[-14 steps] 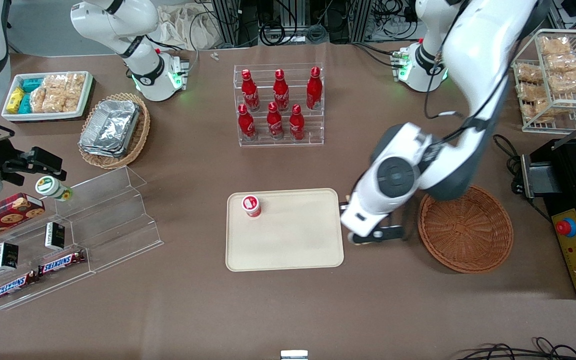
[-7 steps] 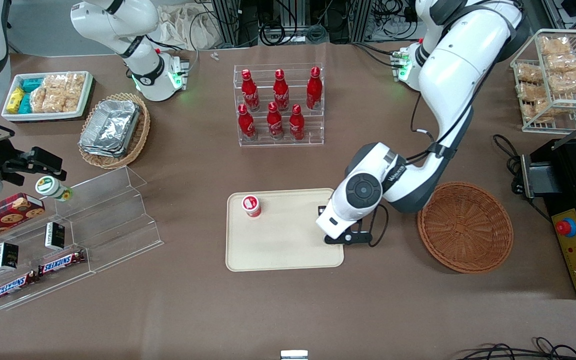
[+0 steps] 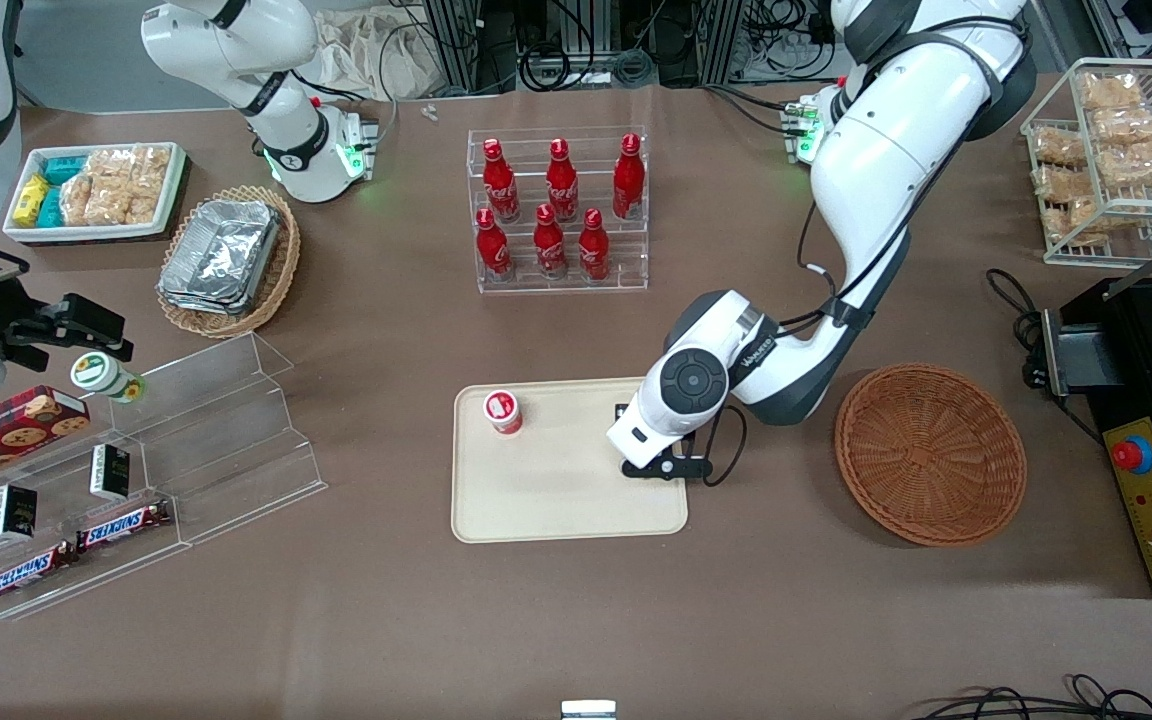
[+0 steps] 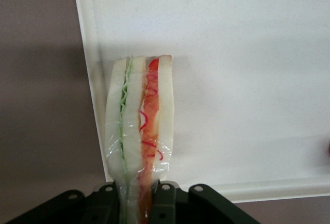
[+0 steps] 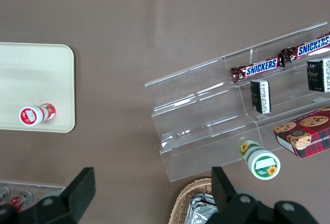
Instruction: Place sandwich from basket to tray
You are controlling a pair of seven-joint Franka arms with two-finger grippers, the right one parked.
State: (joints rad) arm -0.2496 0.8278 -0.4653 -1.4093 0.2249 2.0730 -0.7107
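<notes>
Your gripper (image 4: 139,195) is clamped on the sandwich (image 4: 138,126), which hangs from it wrapped in film, its filling edge facing the wrist camera; directly beneath it lies the tray (image 3: 556,500), near the tray's edge on the working arm's side; the basket (image 3: 931,455) sits well apart toward the working arm's end, with nothing in it; a small red-capped bottle (image 3: 502,411) stands on the tray, clear of your gripper; lower gently, keep the wedge inside the rim, and part the fingers only once it rests; half a second ago the gripper hung at the tray's rim, and it has since come further over the tray.
</notes>
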